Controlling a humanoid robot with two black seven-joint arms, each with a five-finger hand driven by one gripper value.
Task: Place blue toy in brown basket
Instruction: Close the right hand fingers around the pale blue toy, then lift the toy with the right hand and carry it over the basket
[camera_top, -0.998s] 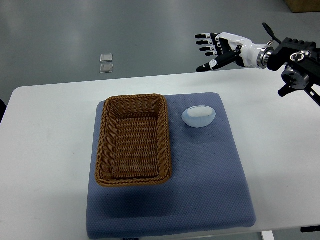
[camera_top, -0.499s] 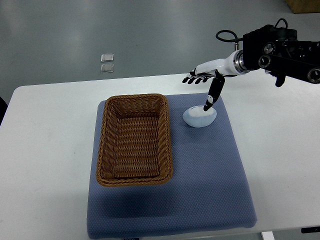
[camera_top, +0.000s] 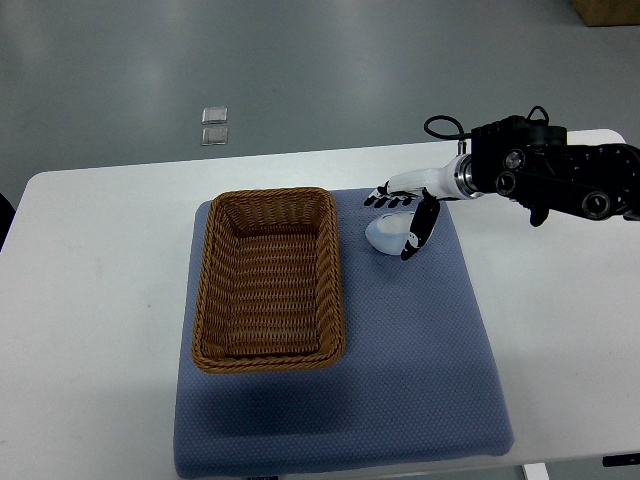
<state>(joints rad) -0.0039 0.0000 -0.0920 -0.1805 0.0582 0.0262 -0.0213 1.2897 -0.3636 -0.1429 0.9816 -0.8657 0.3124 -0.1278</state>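
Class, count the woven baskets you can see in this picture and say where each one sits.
1. The brown rectangular wicker basket sits on the left part of the blue padded mat, empty. Nothing hides another.

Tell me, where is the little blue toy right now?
In the top view, the blue toy lies on the blue mat, just right of the brown basket, with the right hand still open around it from the right.

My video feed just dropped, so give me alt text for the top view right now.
The right hand reaches in from the right and holds its open fingers around the pale blue toy on the blue mat. The brown basket sits empty just left of the toy, on the white table.
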